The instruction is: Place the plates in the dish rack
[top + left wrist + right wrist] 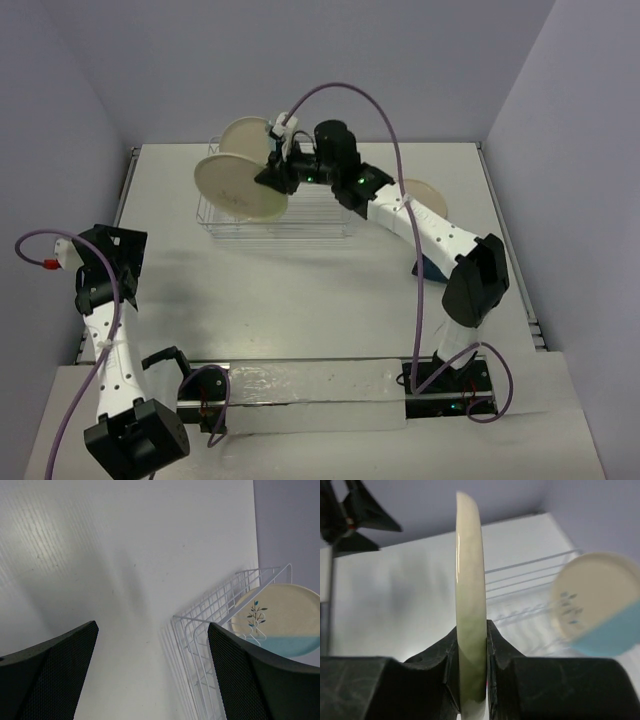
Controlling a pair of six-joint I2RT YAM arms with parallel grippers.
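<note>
My right gripper (278, 177) is shut on the rim of the cream and pale green plate (238, 188), holding it upright over the left end of the dish rack (320, 222). In the right wrist view the plate (470, 595) stands edge-on between the fingers (497, 655). A cream plate with a light-blue segment (244, 134) stands in the rack's back left; it also shows in the right wrist view (597, 605) and the left wrist view (280, 620). Another cream plate (424, 192) and the dark blue plate (432, 266) lie on the table under the right arm. My left gripper (136, 252) is open and empty.
The right forearm (420, 225) stretches across the rack's right end. The left wrist view shows the rack's wires (215, 630) to the right and bare white table (125, 555) ahead. Grey walls enclose the table on three sides.
</note>
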